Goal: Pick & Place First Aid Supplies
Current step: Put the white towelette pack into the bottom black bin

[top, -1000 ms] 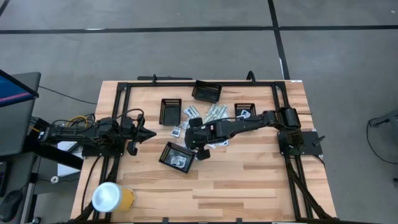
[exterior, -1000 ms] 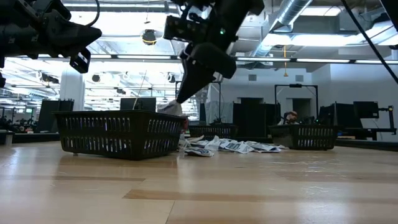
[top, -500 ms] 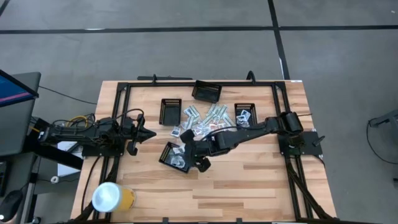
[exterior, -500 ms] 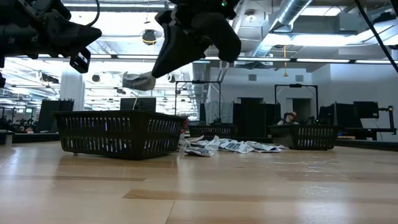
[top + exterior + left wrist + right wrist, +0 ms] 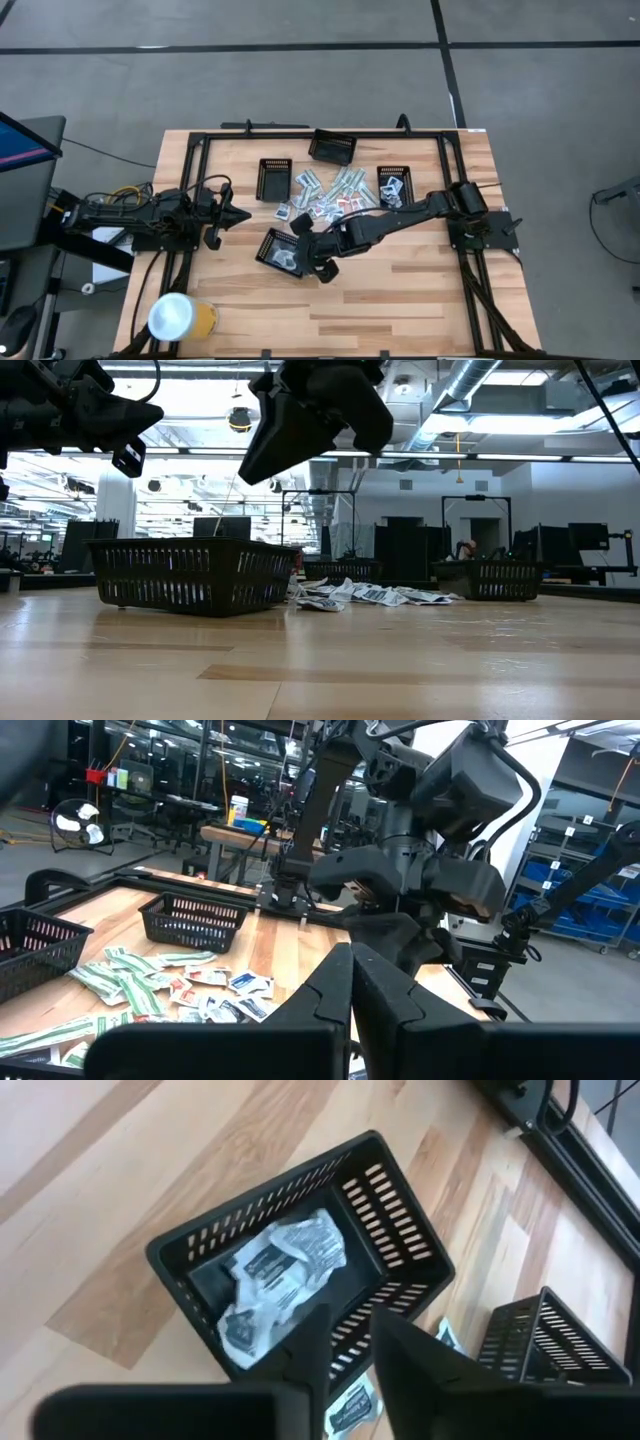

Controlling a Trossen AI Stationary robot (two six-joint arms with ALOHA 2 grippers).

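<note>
The first aid supplies (image 5: 335, 195) lie as a heap of small flat packets on the table's far middle, also seen in the low view (image 5: 365, 595). A black mesh basket (image 5: 283, 252) stands nearer, with crumpled white packets (image 5: 285, 1270) on its floor. My right gripper (image 5: 345, 1342) hangs above this basket's right rim, slanting down. It is open, with nothing between its fingers. At the table's left my left gripper (image 5: 240, 216) waits, shut and clear of everything, its fingers (image 5: 352, 982) pointing toward the right arm.
Three more black mesh baskets stand at the far side: one left of the heap (image 5: 274, 180), one at the far edge (image 5: 333, 148), one on the right (image 5: 394, 183) holding packets. A yellow cup (image 5: 180, 317) sits at the near left corner. Bare wood lies near and right.
My right gripper has carried a white packet from the heap toward the table's near left, over the nearer basket, rolling as it went. It has then opened. The packet that hung from its fingertips half a second ago is gone from them.
</note>
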